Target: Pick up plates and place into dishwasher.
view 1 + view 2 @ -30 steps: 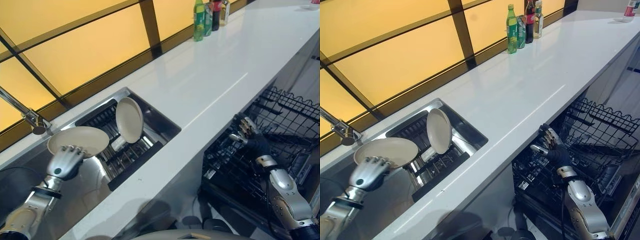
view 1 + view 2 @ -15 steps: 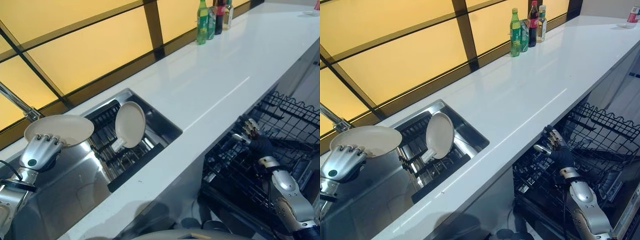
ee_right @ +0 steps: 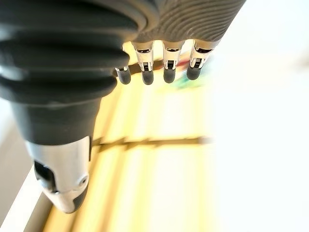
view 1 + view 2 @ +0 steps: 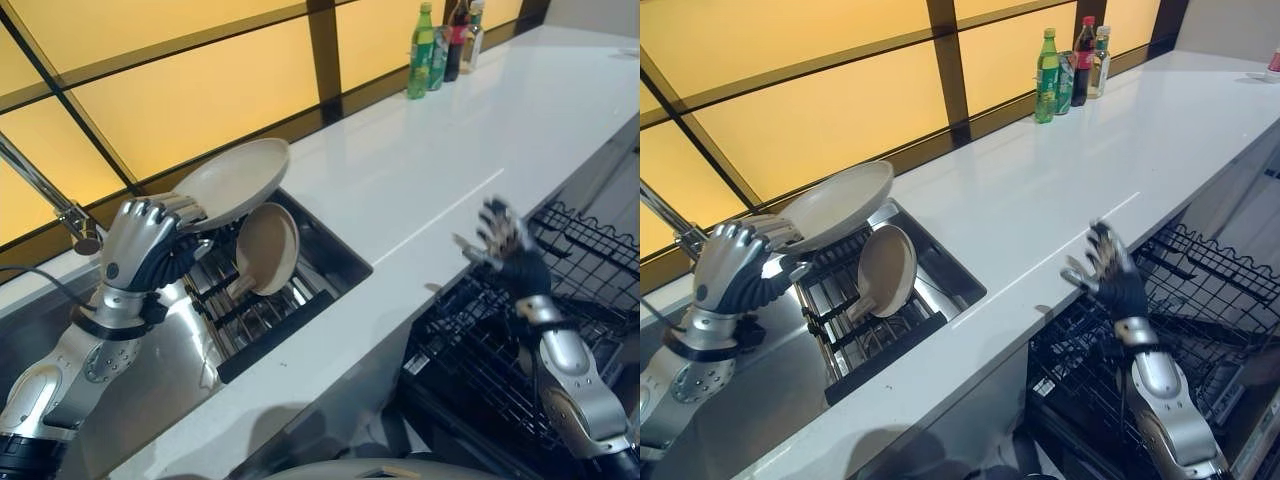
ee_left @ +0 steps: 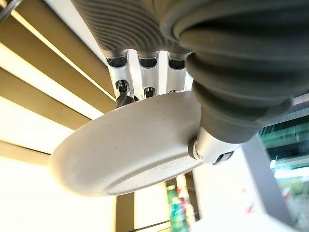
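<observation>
Gripping now: left hand (image 4: 140,250) has its fingers (image 5: 119,87) and thumb pinched on the rim of a cream plate (image 4: 232,182), held up at about 10 o'clock over the sink (image 4: 330,240)
Free hand: right hand (image 4: 1108,272) is raised with fingers spread and nothing in it, at about 3 o'clock above the dishwasher rack (image 4: 560,300)
Slip risk: hold is on one edge only, with most of the plate hanging past the fingers; I judge a fast swing could twist it loose onto the steel below
Clash risk: second plate (image 4: 268,248) stands on edge in the sink rack (image 4: 250,320), just under the held one; dropping the arm early could knock the two together
Path: white tabletop (image 4: 450,150) lies between sink and dishwasher, so the plate must pass over its front edge to reach the rack at 4 o'clock
In the way: faucet (image 4: 60,205) near the left wrist at 9 o'clock; upright rack wires could catch the rim on the way in
Well clear: bottles (image 4: 1070,72) at 1 o'clock, far end of the tabletop
</observation>
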Tool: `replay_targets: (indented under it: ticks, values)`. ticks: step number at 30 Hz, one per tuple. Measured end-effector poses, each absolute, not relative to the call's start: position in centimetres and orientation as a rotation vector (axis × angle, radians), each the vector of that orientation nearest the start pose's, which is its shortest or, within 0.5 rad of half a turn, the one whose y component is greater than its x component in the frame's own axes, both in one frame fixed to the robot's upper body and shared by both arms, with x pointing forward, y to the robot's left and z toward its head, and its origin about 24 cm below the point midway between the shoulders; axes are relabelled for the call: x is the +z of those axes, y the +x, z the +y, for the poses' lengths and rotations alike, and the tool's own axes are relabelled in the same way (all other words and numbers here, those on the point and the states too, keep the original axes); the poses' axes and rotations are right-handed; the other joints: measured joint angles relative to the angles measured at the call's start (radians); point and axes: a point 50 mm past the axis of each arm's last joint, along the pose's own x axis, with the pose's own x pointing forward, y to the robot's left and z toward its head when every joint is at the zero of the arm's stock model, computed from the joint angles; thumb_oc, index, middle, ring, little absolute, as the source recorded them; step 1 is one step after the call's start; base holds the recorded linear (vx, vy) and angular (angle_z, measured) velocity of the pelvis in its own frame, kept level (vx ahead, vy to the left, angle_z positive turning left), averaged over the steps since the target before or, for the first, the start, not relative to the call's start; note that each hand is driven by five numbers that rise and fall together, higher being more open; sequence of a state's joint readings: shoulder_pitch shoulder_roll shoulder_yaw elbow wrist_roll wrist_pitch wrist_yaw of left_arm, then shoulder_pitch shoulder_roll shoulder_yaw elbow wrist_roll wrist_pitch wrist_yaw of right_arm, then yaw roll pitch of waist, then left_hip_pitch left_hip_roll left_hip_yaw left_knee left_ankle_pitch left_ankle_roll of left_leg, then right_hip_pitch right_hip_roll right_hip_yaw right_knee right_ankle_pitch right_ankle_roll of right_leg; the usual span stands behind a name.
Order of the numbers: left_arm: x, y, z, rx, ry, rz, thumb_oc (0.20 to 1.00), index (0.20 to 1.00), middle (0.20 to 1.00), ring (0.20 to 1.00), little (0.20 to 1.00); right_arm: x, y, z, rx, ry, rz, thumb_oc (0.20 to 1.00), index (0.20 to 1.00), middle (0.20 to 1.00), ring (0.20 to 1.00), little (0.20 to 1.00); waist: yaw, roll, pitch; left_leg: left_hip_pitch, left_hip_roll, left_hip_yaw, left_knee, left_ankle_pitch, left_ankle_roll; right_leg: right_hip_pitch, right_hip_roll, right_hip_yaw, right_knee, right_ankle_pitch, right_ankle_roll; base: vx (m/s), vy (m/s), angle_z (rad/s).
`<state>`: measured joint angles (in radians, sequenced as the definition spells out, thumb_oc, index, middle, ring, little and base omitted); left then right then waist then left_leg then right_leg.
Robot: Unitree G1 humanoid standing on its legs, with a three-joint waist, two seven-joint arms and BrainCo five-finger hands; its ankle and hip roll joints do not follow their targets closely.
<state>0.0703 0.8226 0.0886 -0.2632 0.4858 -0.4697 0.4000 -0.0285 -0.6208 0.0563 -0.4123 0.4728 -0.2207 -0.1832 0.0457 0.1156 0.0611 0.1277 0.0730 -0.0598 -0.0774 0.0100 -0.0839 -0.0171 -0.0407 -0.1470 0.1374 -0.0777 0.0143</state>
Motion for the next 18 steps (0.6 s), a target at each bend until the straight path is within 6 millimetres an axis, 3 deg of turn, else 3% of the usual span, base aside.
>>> replay_targets:
  ticks: [3,6,13,18]
  values:
    - [18.4,21.9,21.9,-0.046,1.078,-0.862,0.2,0.2,0.2,0.2,0.2,19.9,23.5,-19.3,0.105,-0.096,-0.69,1.0,1.0,1.0,1.0,1.0,0.037,-0.015,-0.007,0.002,0.005,0.0,-0.001,0.001,-0.002,0.029,0.009,-0.003,-0.054,0.024,0.0,-0.11,-0.045,0.04]
    - [18.6,21.9,21.7,-0.079,1.032,-0.842,0.2,0.2,0.2,0.2,0.2,20.0,23.6,-19.4,0.079,-0.099,-0.701,1.0,1.0,1.0,1.0,1.0,0.054,-0.022,-0.008,0.002,0.006,0.002,-0.003,0.0,-0.002,0.035,0.011,-0.001,-0.074,0.037,0.0,-0.13,-0.044,-0.03]
    - [19.8,22.5,21.1,-0.096,0.938,-0.84,0.2,0.2,0.2,0.2,0.2,21.0,23.2,-19.4,0.078,-0.146,-0.772,1.0,1.0,1.0,1.0,1.0,0.022,-0.029,-0.009,0.001,0.006,0.019,-0.009,-0.002,0.001,0.03,0.013,0.017,-0.089,0.051,0.001,-0.12,-0.035,-0.08]
    - [20.3,23.2,19.4,-0.238,0.825,-0.838,0.2,0.2,0.2,0.2,0.2,23.1,23.1,-18.4,0.127,-0.224,-0.882,1.0,1.0,1.0,1.0,1.0,0.016,-0.03,-0.008,-0.005,0.007,0.038,-0.009,0.0,-0.001,0.036,0.02,0.036,-0.135,0.084,-0.001,-0.08,-0.009,-0.12]
